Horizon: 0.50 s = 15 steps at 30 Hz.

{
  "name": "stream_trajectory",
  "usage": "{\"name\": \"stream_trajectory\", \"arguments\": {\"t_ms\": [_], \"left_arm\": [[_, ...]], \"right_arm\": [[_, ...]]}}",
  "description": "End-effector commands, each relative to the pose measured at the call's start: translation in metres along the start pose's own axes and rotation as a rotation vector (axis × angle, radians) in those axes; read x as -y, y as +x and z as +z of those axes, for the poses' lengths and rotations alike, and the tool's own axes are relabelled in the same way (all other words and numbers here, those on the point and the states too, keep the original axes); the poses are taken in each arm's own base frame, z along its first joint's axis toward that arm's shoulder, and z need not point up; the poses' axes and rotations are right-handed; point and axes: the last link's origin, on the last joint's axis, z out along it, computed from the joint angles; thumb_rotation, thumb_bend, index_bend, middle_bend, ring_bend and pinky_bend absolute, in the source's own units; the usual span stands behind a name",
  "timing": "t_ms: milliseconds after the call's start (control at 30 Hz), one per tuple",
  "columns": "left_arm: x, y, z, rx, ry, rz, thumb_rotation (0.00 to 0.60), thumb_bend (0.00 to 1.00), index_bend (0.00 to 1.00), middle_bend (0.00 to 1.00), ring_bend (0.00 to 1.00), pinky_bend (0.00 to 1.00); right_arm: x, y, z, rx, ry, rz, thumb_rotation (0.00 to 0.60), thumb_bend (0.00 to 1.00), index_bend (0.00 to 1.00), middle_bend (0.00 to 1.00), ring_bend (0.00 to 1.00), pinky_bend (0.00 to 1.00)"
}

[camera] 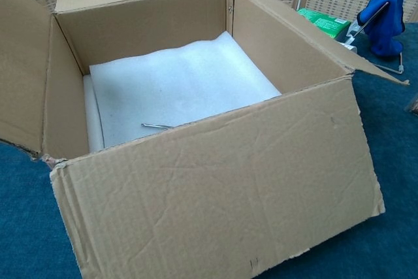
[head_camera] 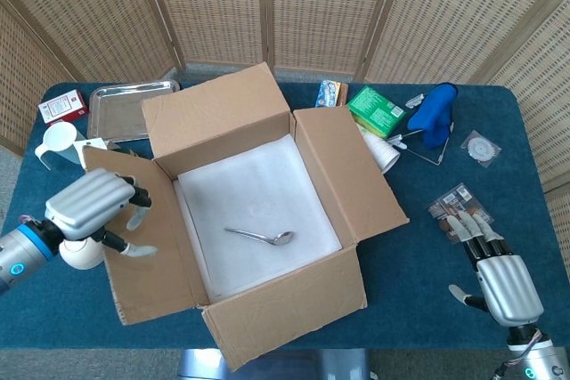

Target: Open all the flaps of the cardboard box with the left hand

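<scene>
Left robot hand (head_camera: 93, 211) empty, fingers loosely curled, over the box's (head_camera: 267, 220) left flap (head_camera: 142, 238); I'd press it flatter outward.

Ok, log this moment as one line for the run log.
left hand: open, on left flap | cardboard box: all flaps open | spoon inside | right hand: idle

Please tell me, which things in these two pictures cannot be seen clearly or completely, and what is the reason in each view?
- Spoon: in the chest view the box's front wall hides its bowl.
- Left hand: outside the chest view; in the head view its contact with the left flap is unclear.
- Right forearm: cut off by the head view's bottom edge.
- Green packet: print too small to read.
</scene>
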Motion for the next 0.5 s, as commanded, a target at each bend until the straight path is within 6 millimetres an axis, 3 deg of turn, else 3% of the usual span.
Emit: {"name": "stream_trajectory", "arguments": {"t_ms": [33, 367, 433, 500], "left_arm": [[0.004, -0.012, -0.004, 0.019, 0.002, -0.015, 0.314, 0.0, 0.7, 0.61, 0.46, 0.53], [0.025, -0.051, -0.004, 0.063, 0.044, -0.128, 0.301, 0.0, 0.69, 0.61, 0.46, 0.53], [0.032, -0.06, -0.001, 0.066, 0.057, -0.157, 0.298, 0.0, 0.69, 0.6, 0.45, 0.48], [0.036, -0.062, 0.001, 0.047, 0.057, -0.158, 0.298, 0.0, 0.66, 0.53, 0.39, 0.38]], "right_arm": [[0.0, 0.001, 0.0, -0.002, -0.001, 0.002, 0.6, 0.0, 0.0, 0.0, 0.0, 0.23], [0.001, 0.002, -0.001, -0.002, 0.005, 0.007, 0.6, 0.0, 0.0, 0.0, 0.0, 0.23], [0.0, 0.002, -0.001, -0.003, 0.004, 0.008, 0.6, 0.0, 0.0, 0.0, 0.0, 0.23], [0.0, 0.002, -0.001, -0.002, 0.004, 0.009, 0.6, 0.0, 0.0, 0.0, 0.0, 0.23]]}}
